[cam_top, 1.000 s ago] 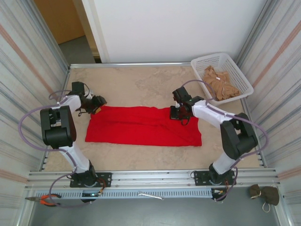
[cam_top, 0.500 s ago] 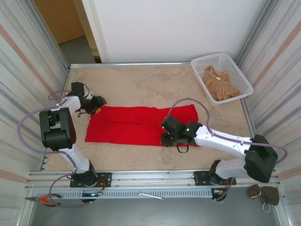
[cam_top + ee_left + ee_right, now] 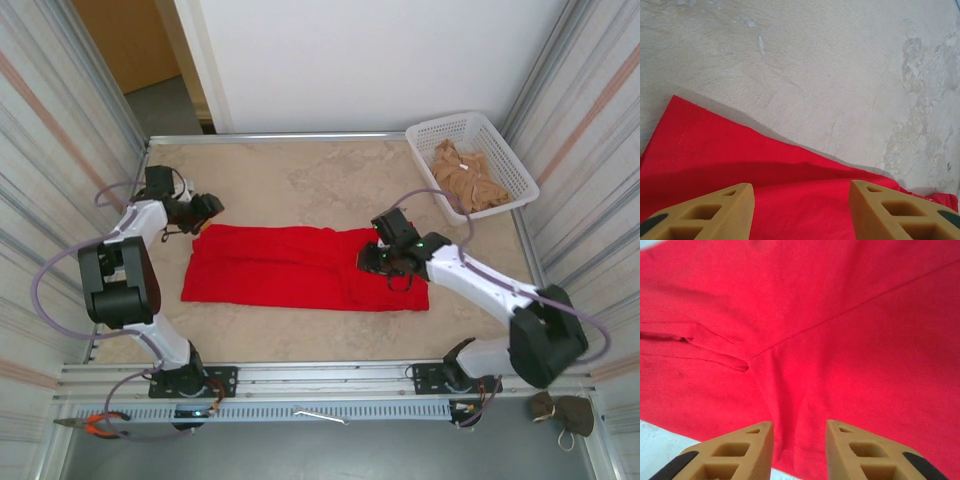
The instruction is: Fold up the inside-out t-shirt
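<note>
On the beige counter: red t-shirt spread flat. Left gripper released at its 10 o'clock corner, right gripper released toward 3 o'clock. Risks pinching one layer only, dragging folds askew.

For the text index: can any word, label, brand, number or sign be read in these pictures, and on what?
No readable text anywhere. The bright red cotton t-shirt is plain in all views; the white plastic lattice basket shows no lettering.
</note>
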Controlling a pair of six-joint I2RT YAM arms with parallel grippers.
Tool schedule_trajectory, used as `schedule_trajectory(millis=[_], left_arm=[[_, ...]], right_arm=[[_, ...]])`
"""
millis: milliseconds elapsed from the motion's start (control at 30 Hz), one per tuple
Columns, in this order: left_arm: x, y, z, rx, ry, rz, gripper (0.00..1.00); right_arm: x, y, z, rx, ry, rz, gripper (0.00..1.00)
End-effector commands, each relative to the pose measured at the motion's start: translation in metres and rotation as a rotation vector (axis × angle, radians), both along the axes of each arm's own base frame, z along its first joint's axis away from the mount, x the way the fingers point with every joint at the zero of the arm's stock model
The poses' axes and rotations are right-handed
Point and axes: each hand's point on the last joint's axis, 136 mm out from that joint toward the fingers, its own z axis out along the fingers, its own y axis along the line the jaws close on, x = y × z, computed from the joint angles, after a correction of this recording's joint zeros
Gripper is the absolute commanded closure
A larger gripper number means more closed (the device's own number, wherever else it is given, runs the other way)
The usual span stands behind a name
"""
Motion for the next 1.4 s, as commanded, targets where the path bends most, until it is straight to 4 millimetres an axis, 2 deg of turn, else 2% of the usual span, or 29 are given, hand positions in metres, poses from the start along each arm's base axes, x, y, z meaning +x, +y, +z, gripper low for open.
schedule_trajectory(millis=[0, 133, 267, 400, 500, 567, 633, 700, 733, 867, 1000, 1200, 1367], left_arm=[[-0.007, 0.008, -0.017, 0.037, 0.063, -0.011, 0.47], [-0.016, 0.01, -0.034, 0.05, 0.106, -0.02, 0.47], [-0.028, 0.014, -0.052, 0.077, 0.144, -0.014, 0.47], [-0.036, 0.015, -0.073, 0.089, 0.191, -0.018, 0.47], [-0.037, 0.015, -0.084, 0.084, 0.23, -0.023, 0.47], [-0.033, 0.014, -0.081, 0.071, 0.228, -0.031, 0.47], [-0.028, 0.01, -0.068, 0.054, 0.19, -0.036, 0.46], [-0.022, 0.007, -0.046, 0.042, 0.133, -0.033, 0.45], [-0.022, 0.006, -0.034, 0.04, 0.104, -0.032, 0.43], [-0.029, 0.009, -0.004, 0.063, 0.038, -0.022, 0.37], [-0.043, 0.019, 0.003, 0.023, 0.025, 0.026, 0.36], [-0.057, 0.023, -0.001, -0.048, 0.023, 0.056, 0.35], [-0.057, 0.022, -0.003, -0.058, 0.023, 0.055, 0.36]], right_arm=[[0.01, 0.023, -0.018, 0.054, 0.023, 0.035, 0.72], [-0.004, 0.003, -0.061, 0.023, 0.114, -0.072, 0.74], [-0.024, -0.027, -0.078, -0.012, 0.157, -0.184, 0.74], [-0.029, -0.05, -0.065, -0.026, 0.136, -0.247, 0.71], [-0.022, -0.055, -0.041, 0.009, 0.092, -0.25, 0.68], [-0.014, -0.061, -0.019, 0.011, 0.05, -0.244, 0.6], [-0.006, -0.076, 0.001, -0.014, 0.006, -0.259, 0.44], [-0.001, -0.096, 0.009, -0.044, -0.014, -0.296, 0.25], [0.001, -0.105, 0.009, -0.043, -0.011, -0.315, 0.2], [0.009, -0.137, 0.001, -0.027, 0.028, -0.368, 0.13], [0.019, -0.152, -0.012, 0.014, 0.059, -0.375, 0.11], [0.036, -0.145, -0.025, 0.076, 0.065, -0.327, 0.09], [0.041, -0.138, -0.042, 0.066, 0.098, -0.321, 0.08]])
